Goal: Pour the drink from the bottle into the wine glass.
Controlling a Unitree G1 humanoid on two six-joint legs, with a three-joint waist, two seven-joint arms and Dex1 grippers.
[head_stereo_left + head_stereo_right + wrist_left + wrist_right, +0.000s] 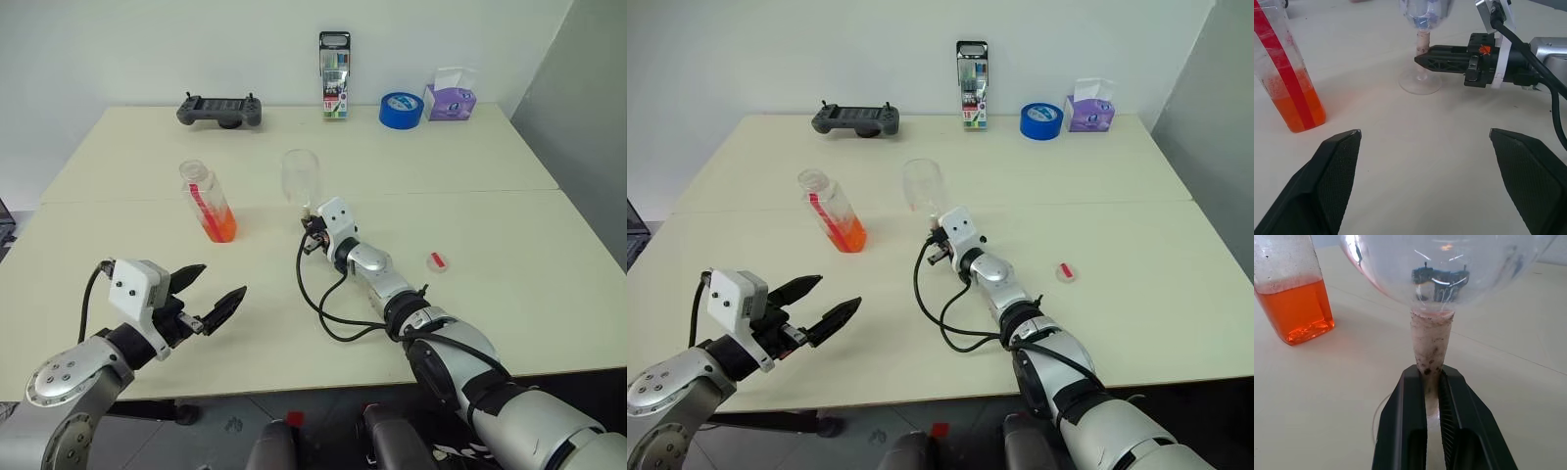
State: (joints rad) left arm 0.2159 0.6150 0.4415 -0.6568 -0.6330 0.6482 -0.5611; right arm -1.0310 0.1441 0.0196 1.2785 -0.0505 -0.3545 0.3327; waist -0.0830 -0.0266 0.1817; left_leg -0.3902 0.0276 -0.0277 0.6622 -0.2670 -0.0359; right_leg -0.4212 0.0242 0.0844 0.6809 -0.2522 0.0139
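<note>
Orange drink [221, 227]: fills only the lower part of the bottle [207, 199], which stands uncapped and upright on the desk [509, 245], left of centre.
Wine glass [299, 179]: upright near the middle of the desk, just right of the bottle and apart from it; bowl clear, with nothing orange showing in it.
Right hand [1432, 382]: reaches in low and level from the near right; its two black fingers [1405, 421] sit pressed against the stem of the glass, one on each side, just above the round foot.
Left hand [208, 294]: hangs over the near left edge of the desk, fingers spread wide and holding nothing; bottle and glass lie beyond it, well apart from its tips.
Small red-and-white piece [438, 260]: lies on the desk to the right of the right arm; what it is cannot be told.
Far edge of the desk: dark game controller [220, 110], pack of markers [334, 64], roll of blue tape [401, 109], purple tissue box [450, 98].
</note>
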